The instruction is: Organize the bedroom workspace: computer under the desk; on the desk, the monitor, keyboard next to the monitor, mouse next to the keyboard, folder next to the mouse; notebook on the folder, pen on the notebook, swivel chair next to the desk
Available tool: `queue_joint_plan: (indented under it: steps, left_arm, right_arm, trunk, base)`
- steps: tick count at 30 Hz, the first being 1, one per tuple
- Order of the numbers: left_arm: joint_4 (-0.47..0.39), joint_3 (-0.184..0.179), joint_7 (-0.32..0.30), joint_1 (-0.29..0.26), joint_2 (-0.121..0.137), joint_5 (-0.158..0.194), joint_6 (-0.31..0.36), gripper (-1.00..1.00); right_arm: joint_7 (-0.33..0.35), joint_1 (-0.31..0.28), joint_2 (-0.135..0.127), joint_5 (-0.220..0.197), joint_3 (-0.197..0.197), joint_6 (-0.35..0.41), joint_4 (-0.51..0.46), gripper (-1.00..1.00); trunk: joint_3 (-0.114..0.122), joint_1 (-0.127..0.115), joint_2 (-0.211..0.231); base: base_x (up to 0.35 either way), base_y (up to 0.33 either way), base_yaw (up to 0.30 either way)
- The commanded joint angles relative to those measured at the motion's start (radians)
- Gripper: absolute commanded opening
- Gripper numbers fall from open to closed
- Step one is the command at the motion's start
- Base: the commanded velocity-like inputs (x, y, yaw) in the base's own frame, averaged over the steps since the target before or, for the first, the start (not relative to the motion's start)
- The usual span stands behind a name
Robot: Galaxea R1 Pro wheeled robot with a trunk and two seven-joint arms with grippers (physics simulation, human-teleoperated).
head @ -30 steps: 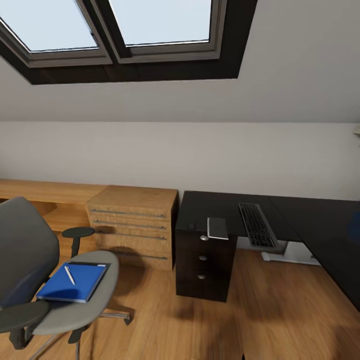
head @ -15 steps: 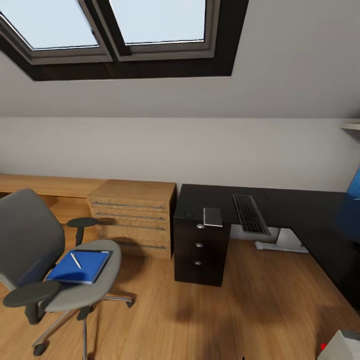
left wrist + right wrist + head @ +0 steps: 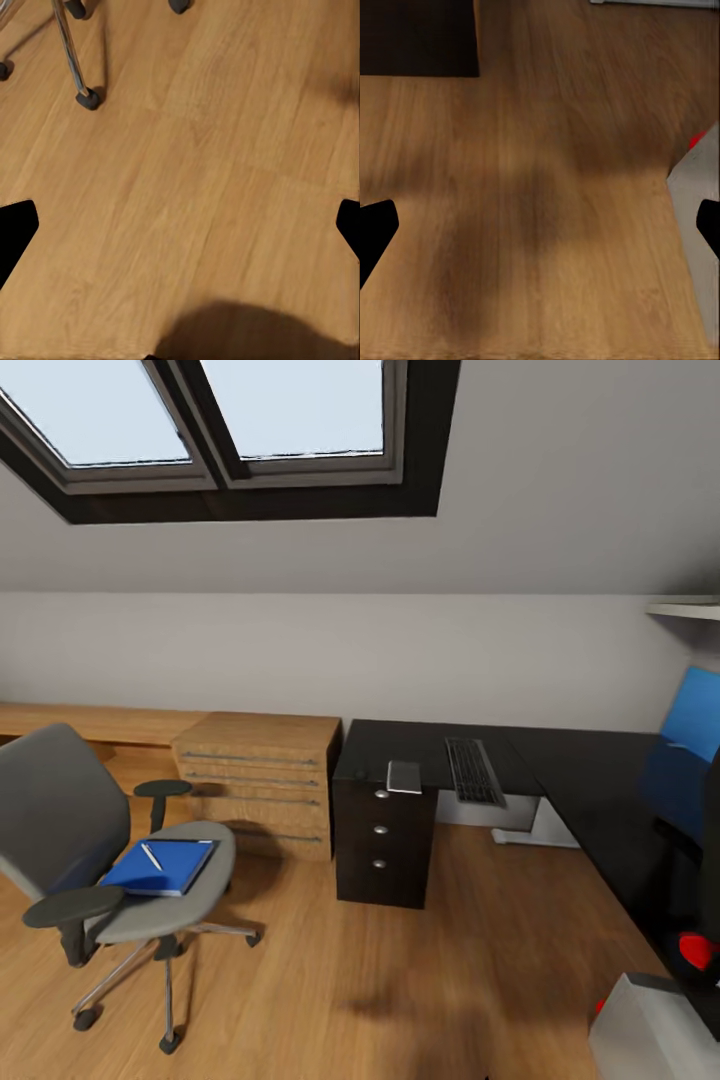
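Observation:
The swivel chair (image 3: 60,830) stands at the left on the wood floor, and its castors (image 3: 88,97) are ahead of my left gripper (image 3: 180,232). On its seat lies the blue folder (image 3: 170,872) with the pen (image 3: 152,856) on top. The black desk (image 3: 590,780) holds the keyboard (image 3: 472,770) and a small flat grey rectangle (image 3: 404,776) above the drawer unit (image 3: 385,845). The pale computer (image 3: 650,1030) sits at the lower right, beside the black monitor (image 3: 708,840). My right gripper (image 3: 540,232) hangs open over the floor by the computer (image 3: 697,195). I cannot make out the mouse.
A light-wood drawer chest (image 3: 262,780) and a low wooden bench (image 3: 90,722) line the back wall, left of the desk. A blue wall panel (image 3: 695,715) hangs at the right. Open floor (image 3: 420,980) lies between the chair and the desk.
The camera has pulled back and turned right, so everything slid left and shrank. The computer and monitor came into view at the right. Nothing in the room moved.

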Motion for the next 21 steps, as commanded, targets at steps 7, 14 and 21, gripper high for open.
queue_joint_plan:
  steps: [7,14,21]
  left_arm:
    - [0.001,-0.008,0.006,-0.002,0.001,0.012,-0.005,1.0]
    - [0.001,-0.008,0.007,-0.001,0.001,0.011,-0.006,1.0]
    - [0.0,-0.008,0.007,-0.002,0.0,0.011,-0.025,1.0]
  right_arm:
    - [-0.006,-0.001,0.0,-0.011,0.008,-0.005,0.001,1.0]
    - [-0.006,-0.001,0.002,-0.011,0.01,-0.004,0.002,1.0]
    - [-0.006,-0.001,0.002,-0.011,0.011,-0.005,0.002,1.0]
  trunk:
    - [0.005,-0.001,-0.001]
    - [0.011,-0.001,-0.001]
    - [0.027,-0.012,0.02]
  base:
    - [-0.329,-0.022,-0.191]
    - [-0.319,-0.002,-0.221]
    - [-0.077,0.0,-0.229]
